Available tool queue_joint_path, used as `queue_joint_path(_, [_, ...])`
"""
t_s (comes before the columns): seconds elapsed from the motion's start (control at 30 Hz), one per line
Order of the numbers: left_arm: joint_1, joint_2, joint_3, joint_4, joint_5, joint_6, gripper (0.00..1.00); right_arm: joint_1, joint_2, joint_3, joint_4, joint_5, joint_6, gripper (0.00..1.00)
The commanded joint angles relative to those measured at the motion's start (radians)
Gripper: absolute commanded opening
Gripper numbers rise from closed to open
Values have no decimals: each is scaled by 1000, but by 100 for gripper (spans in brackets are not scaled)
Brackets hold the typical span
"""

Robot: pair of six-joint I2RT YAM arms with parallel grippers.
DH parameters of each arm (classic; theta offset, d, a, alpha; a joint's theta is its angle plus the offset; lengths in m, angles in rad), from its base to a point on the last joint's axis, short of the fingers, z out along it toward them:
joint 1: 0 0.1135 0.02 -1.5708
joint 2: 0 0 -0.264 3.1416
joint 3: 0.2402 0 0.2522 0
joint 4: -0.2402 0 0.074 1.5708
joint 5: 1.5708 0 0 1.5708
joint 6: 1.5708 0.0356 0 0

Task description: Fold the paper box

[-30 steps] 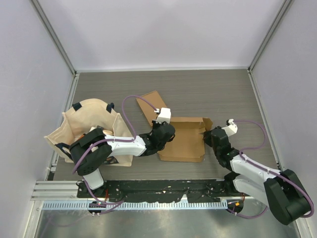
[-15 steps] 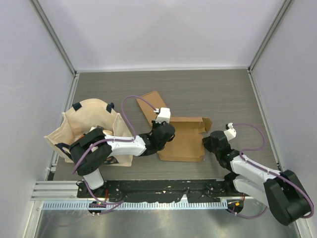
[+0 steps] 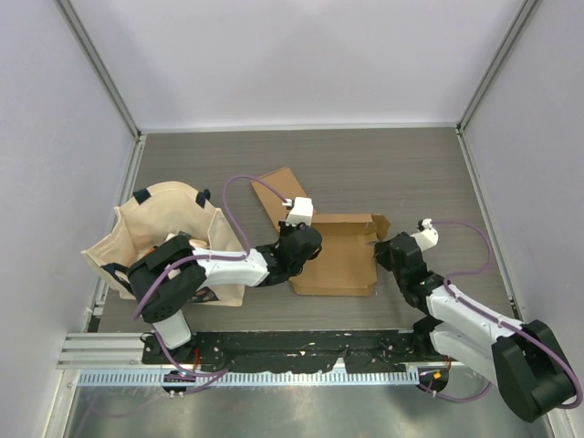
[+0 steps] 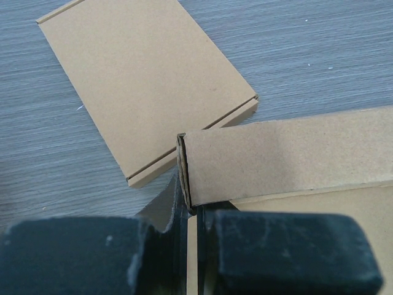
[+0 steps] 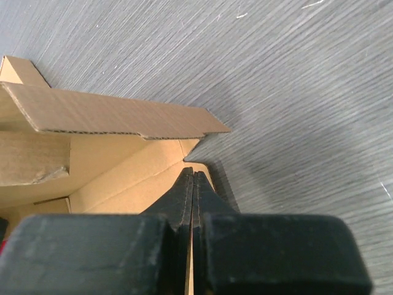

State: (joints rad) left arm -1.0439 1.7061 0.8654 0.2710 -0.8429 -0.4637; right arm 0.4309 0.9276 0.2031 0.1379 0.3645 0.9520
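Paper box: left end effector pinching its wall; right end effector clenched at right edge.

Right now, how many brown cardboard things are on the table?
2. A flat cardboard piece lies toward the back, left of centre. The half-folded box sits just right of it, nearer the front. More could be hidden inside the cloth bag.

Cloth bag crowding left side, flat cardboard behind box, open tabletop far right
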Motion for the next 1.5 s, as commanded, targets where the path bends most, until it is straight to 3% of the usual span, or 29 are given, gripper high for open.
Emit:
queue_joint_path(0.0, [2, 4, 20, -33, -10, 5, 0, 2, 57, 12, 115, 63, -50, 1])
queue_joint_path(0.23, [2, 10, 21, -27, -10, 10, 0, 2, 171, 44, 170, 145, -53, 1])
queue_joint_path(0.73, [2, 23, 27, -18, -5, 11, 0, 2, 344, 58, 431, 123, -99, 1])
queue_joint_path(1.17, [2, 33, 32, -16, -10, 16, 0, 3, 385, 50, 515, 15, -98, 1])
queue_joint_path(1.3, [2, 30, 23, -19, -5, 10, 0, -6, 460, 71, 600, -122, -130, 1])
queue_joint_path(1.4, [2, 29, 21, -19, -7, 10, 0, -14, 452, 79, 595, -196, -159, 1])
queue_joint_path(1.47, [2, 27, 20, -21, -10, 10, 0, -15, 389, 78, 487, -138, -153, 1])
